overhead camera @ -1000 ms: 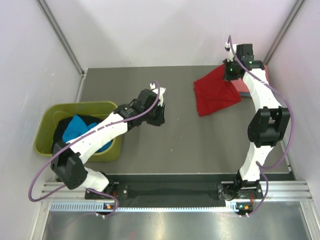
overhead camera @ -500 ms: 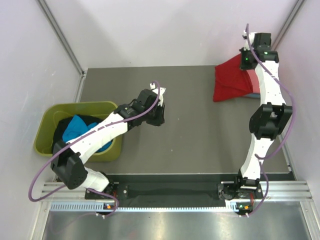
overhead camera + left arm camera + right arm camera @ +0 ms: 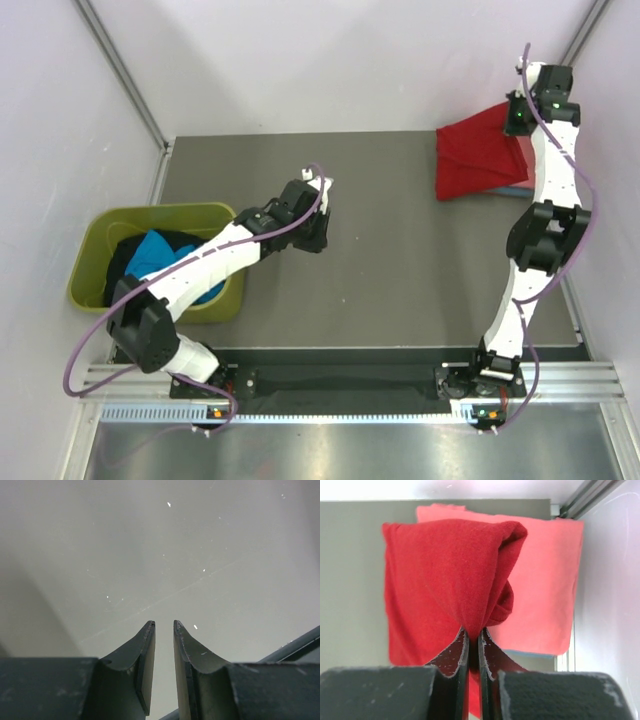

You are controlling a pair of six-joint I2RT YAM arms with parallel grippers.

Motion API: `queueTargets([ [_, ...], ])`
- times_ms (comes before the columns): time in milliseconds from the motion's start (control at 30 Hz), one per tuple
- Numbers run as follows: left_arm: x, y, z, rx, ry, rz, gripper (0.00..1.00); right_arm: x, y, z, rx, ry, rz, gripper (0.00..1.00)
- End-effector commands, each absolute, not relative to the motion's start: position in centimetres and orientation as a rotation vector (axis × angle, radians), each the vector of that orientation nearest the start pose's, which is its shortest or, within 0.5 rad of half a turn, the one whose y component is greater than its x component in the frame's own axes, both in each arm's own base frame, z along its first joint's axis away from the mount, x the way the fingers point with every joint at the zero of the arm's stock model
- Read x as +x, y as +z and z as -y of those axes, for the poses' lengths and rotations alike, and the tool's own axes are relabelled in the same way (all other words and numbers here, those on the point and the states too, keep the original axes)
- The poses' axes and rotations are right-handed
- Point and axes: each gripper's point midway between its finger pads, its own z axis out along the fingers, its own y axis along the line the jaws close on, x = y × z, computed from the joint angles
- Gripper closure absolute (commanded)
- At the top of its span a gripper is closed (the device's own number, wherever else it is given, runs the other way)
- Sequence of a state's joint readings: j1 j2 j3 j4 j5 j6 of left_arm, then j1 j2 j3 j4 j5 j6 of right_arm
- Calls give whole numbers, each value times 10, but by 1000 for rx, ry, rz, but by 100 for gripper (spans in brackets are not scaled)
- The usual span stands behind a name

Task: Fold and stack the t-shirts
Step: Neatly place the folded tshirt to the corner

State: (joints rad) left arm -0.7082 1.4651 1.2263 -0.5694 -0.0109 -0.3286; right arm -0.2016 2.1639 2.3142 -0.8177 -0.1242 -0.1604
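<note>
The right arm's fingers [image 3: 451,659], pinched shut on the red t-shirt [image 3: 440,580], hold it hanging over the salmon-pink t-shirt [image 3: 545,595] at the far right corner of the desk [image 3: 380,260] (the stack's likely spot); the left fingers [image 3: 132,657], part open, grip nothing.

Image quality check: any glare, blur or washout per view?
Top external: even light, sharp, only faint shadows on table. Left wrist: background washed pale, left gripper edges crisp. Right wrist: red t-shirt weave sharp in right gripper, wall behind blown white.
</note>
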Motion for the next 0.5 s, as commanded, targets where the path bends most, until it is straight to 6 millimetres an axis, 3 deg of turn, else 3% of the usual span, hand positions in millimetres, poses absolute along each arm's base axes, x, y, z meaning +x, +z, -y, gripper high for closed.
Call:
queueTargets([
  [0,292,167,260,462,-442,-2385,73,587,268,130,39,-60,-2093,100],
  [267,297,158,258,461,-401,-2413,73,610,252,152,54,-83,-2038,100],
  [433,297,151,259,463,-394,-2430,73,611,249,155,77,-79,-2023,100],
  [467,298,152,261,463,-399,-2426,73,609,263,153,72,-79,-1987,100],
])
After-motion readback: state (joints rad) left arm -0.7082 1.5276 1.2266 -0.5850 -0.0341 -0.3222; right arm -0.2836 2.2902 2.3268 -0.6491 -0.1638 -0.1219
